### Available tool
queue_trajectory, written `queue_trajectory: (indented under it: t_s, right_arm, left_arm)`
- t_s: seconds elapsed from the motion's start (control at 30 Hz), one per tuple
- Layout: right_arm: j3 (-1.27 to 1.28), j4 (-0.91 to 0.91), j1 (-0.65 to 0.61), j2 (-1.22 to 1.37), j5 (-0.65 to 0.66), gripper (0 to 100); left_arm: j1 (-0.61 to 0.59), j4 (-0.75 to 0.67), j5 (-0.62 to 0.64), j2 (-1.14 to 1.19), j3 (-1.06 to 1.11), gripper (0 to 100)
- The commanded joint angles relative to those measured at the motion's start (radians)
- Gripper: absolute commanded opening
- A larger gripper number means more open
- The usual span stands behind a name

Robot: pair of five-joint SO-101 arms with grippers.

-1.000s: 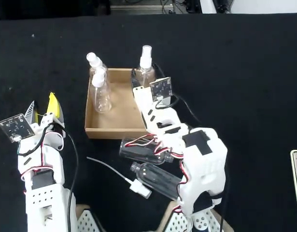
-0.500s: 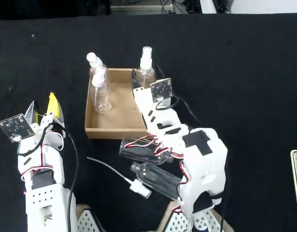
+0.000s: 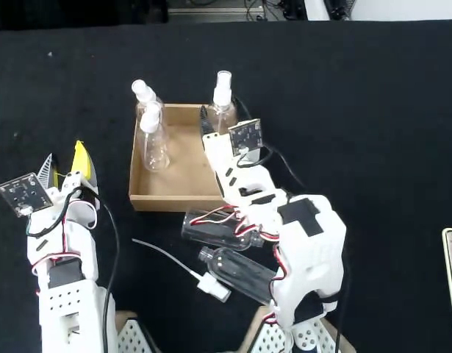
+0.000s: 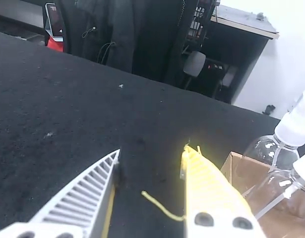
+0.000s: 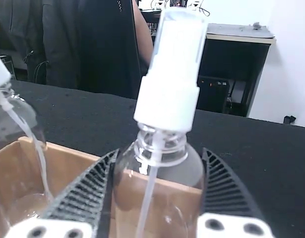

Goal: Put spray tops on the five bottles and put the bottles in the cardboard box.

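Two capped bottles (image 3: 153,140) are standing in the cardboard box's (image 3: 174,197) far-left corner, right gripper (image 5: 159,161) straddles a third bottle (image 3: 223,109) at its far-right corner, left gripper (image 4: 152,151) gapes empty, two uncapped bottles (image 3: 240,271) to go.

This looks like a robotics lab or workroom. Two white arms (image 3: 64,294) with bare wiring and circuit boards stand fixed at the near edge of a table (image 3: 372,110) covered in black cloth. Cables (image 3: 256,9) lie past its far edge. Behind it, dark coats (image 4: 117,34) hang beside a desk (image 4: 244,22) with gear (image 4: 212,74) under it, against a plain white wall (image 4: 291,59).
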Motion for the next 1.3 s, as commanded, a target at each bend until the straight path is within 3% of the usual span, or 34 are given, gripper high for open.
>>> queue_trajectory:
  t_s: [0.0, 0.23, 0.4, 1.27]
  right_arm:
    - [-0.001, -0.018, -0.017, -0.010, 0.009, 18.5]
    - [-0.001, -0.020, -0.017, -0.012, 0.009, 19.2]
    - [-0.001, -0.020, -0.017, -0.010, 0.009, 29.2]
    - [0.047, -0.014, -0.017, -0.119, 0.002, 27.6]
  left_arm:
    - [0.004, 0.003, 0.005, -0.002, 0.022, 18]
    - [0.004, 0.003, 0.005, -0.002, 0.022, 18]
    - [0.004, 0.003, 0.005, -0.002, 0.022, 18]
    - [0.004, 0.002, 0.005, -0.002, 0.022, 18]
